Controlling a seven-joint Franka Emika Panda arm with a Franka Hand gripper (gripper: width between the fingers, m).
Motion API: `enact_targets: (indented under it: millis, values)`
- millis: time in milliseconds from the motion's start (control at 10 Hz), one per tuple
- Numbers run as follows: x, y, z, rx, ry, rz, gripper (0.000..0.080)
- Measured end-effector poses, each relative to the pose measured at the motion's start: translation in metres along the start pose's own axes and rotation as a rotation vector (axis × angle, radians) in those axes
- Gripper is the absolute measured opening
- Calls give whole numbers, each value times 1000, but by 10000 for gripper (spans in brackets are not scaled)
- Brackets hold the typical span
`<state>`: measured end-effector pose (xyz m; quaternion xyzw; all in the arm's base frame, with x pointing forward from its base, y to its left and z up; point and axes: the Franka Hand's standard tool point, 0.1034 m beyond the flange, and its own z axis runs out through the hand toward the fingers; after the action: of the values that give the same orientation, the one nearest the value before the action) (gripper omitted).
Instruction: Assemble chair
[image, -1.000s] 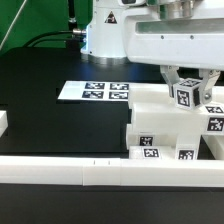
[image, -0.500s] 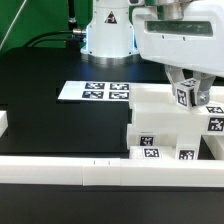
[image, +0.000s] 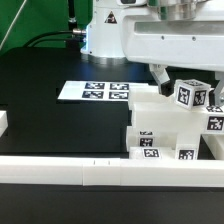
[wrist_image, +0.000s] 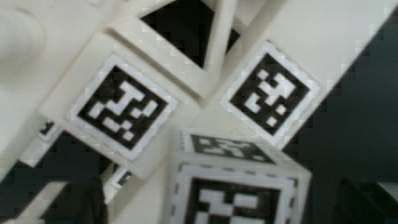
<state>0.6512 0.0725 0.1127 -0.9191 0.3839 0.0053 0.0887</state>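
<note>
The small cube (image: 192, 95) of the chair sits on top of the stacked white chair parts (image: 160, 128) at the exterior view's right. Its tags face outward, and as far as I can judge it is tipped a little rather than square to the blocks beneath it. In the wrist view the same cube (wrist_image: 237, 180) fills the foreground, with a tagged side frame (wrist_image: 118, 106) and its open bracing beyond. My gripper (image: 188, 82) is released and holds nothing, its jaws standing wide to either side of the cube. One dark finger (image: 159, 74) is clearly apart from the cube's face toward the exterior view's left; the other stands in view just right of the cube. I take the step in hand to be leaving the cube seated on the stack and getting clear. To do that well I would lift slowly, straight up along the fingers' own line, with no sideways drift, since either pad brushing the cube could twist it or nudge it off its seat. I would watch the wrist view for any slide of the tags. The cube lies between the fingertips, touching neither that I can see. Further out, the marker board (image: 95, 91) lies flat on the black table (image: 45, 120), close to the stack, and a long white rail (image: 60, 170) runs across the front.
</note>
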Motion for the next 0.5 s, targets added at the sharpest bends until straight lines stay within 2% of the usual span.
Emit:
enact_targets:
  millis: [200,300,400,500]
  values:
    - [0,0,0,-1,1,-143,649]
    - [-1,1,-1,-17,-8,-276,649]
    - [-3,0,-5,-45,-27,-431,649]
    - [-5,-1,-8,-58,-41,-529,649]
